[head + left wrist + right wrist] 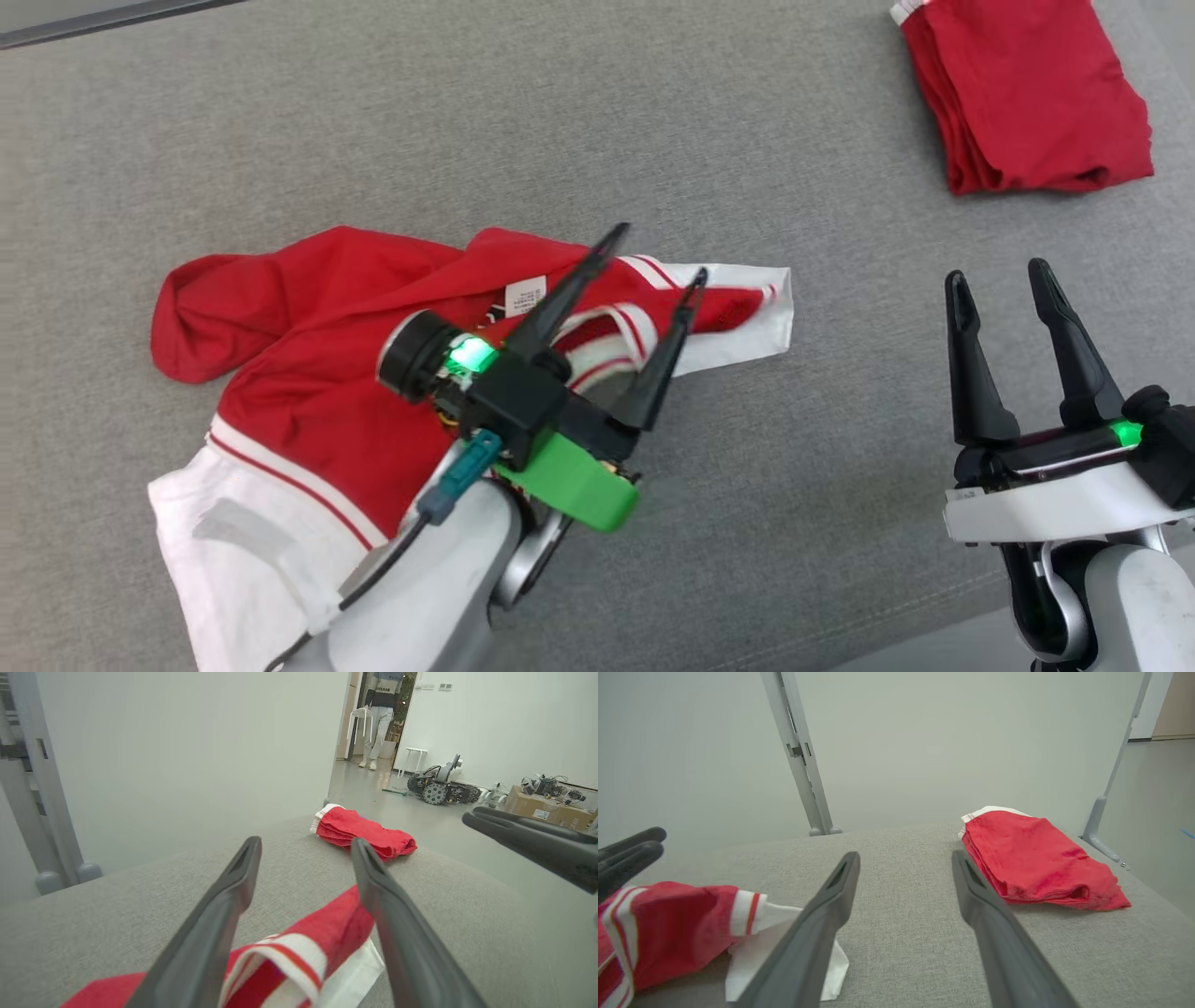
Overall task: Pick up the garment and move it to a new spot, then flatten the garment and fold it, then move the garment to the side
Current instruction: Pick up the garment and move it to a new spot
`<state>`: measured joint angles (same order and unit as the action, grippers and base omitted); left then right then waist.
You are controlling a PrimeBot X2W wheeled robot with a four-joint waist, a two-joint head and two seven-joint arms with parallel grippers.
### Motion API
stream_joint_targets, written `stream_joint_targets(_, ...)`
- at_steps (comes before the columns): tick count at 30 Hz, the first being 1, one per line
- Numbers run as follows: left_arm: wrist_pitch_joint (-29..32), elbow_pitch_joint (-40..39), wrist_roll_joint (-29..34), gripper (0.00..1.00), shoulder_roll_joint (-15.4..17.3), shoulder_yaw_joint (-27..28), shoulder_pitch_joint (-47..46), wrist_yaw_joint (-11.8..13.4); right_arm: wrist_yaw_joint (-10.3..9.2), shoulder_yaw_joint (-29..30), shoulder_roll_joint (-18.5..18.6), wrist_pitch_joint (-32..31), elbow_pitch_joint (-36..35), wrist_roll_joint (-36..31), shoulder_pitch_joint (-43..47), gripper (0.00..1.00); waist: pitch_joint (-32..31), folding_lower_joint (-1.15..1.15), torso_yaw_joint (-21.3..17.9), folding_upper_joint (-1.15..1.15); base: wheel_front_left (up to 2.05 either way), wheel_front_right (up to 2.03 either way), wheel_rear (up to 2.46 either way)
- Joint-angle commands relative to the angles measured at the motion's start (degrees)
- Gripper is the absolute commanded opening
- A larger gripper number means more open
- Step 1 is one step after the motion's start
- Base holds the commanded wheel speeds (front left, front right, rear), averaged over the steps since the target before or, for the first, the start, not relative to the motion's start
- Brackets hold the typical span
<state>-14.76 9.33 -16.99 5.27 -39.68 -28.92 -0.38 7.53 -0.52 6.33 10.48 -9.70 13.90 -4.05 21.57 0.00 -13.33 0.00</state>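
Observation:
The garment, red with white striped trim, lies crumpled on the grey cushioned surface at the left. My left gripper hovers over its right end with the fingers spread open and no cloth pinched. In the left wrist view the garment lies beneath and between the open left gripper. My right gripper stands open and empty at the lower right, apart from the cloth. The right wrist view has the right gripper open, the garment at the left and the left gripper's fingertips above it.
A folded red cloth lies at the far right of the surface, also seen as the folded red cloth. Beyond the surface's edge are a person in a doorway, a small wheeled robot and a cardboard box.

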Motion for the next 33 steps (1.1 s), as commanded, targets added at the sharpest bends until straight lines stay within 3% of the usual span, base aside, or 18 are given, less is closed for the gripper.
stream_joint_targets(1,-0.32,-0.87,-0.44,1.0,1.1,1.36,1.47,1.15,-0.09,0.18,0.5,-0.48,-0.6,-0.35,0.46,1.0,-4.62,0.0,5.75,0.0,0.0,0.0,0.0)
stream_joint_targets(11,-0.45,-2.68,-4.38,1.0,8.35,15.67,9.84,9.57,-0.09,0.29,1.73,-4.06,-2.66,-0.78,2.64,1.0,-8.57,0.0,12.87,0.0,0.0,0.0,0.0)
stream_joint_targets(14,-0.42,-3.25,-5.07,1.0,10.49,19.12,13.09,10.97,-0.09,0.33,2.1,-4.79,-2.58,-0.63,3.17,1.0,-9.66,0.0,14.01,0.0,0.0,0.0,0.0)
stream_joint_targets(21,-0.43,-3.79,-6.44,1.0,13.8,23.46,19.23,11.13,-0.09,0.48,2.49,-6.03,-1.26,-0.01,5.1,1.0,-12.17,0.0,15.27,0.0,0.0,0.0,0.0)
stream_joint_targets(33,-0.44,-3.71,-6.19,1.0,13.52,22.82,25.45,9.52,-0.09,0.19,0.63,-7.78,-0.7,0.36,10.53,1.0,-17.46,0.0,13.45,0.0,0.0,0.0,0.0)
